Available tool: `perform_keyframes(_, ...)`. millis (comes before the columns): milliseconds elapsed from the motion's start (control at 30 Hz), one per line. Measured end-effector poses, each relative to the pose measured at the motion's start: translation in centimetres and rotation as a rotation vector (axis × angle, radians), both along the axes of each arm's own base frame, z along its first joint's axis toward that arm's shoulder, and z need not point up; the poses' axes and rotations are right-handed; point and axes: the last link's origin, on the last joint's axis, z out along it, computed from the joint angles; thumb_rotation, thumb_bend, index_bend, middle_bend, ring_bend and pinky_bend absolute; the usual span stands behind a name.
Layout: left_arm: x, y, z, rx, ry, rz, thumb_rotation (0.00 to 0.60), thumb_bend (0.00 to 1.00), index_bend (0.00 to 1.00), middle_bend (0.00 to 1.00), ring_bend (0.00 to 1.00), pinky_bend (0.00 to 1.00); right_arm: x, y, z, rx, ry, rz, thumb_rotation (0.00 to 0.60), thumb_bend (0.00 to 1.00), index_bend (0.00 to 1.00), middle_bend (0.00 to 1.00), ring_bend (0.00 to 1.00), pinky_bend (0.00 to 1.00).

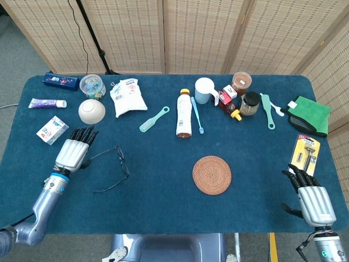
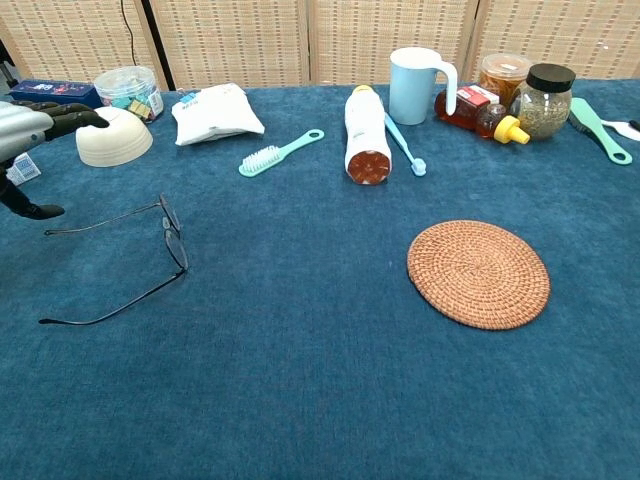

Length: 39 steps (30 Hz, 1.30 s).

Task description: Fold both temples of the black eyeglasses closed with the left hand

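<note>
Now the left robot hand (image 1: 73,152), fingers spread and holding nothing, hovers beside the black eyeglasses (image 1: 113,168), temples unfolded, near the surface's (image 1: 163,207) left edge.

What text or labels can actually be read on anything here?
Nothing reads clearly.
White pouch: blue print, too small to read.
Dark blue box: coloured print, blurred.
Purple tube: lettering illegible.
Small white carton: blue marks, illegible.
Razor pack: yellow card, print too small.
Lying bottle: label unreadable.
</note>
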Motion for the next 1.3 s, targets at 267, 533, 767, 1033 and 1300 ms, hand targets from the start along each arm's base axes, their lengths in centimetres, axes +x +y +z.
perform_keyframes(267,2.0,1.6,-2.4,-0.014,-0.007,-0.032,0.577,0.23,0.02,0.01,0.03,0.07,-0.1,0.2,0.4,-0.009,0.006,-0.008,0.600,0.03,0.19,0.11,0.17,0.25)
perform_keyframes(533,3.7,2.9,-4.9,-0.015,0.014,-0.070,0.579,0.23,0.02,0.01,0.03,0.07,-0.3,0.5,0.8,-0.018,0.014,-0.018,0.600,0.03,0.19,0.11,0.17,0.25)
perform_keyframes(767,5.3,4.0,-7.2,-0.024,0.017,-0.088,0.580,0.23,0.02,0.01,0.03,0.07,-0.6,1.0,1.4,-0.038,0.027,-0.038,0.600,0.03,0.19,0.11,0.17,0.25)
perform_keyframes(1033,7.6,4.7,-9.5,-0.033,0.000,-0.120,0.584,0.23,0.02,0.01,0.04,0.07,-0.6,1.1,1.9,-0.049,0.036,-0.046,0.600,0.03,0.19,0.11,0.17,0.25)
perform_keyframes(1300,10.3,4.6,-11.1,-0.041,-0.043,-0.185,0.584,0.23,0.02,0.01,0.04,0.07,-0.7,1.3,2.1,-0.058,0.038,-0.057,0.600,0.03,0.19,0.10,0.17,0.25)
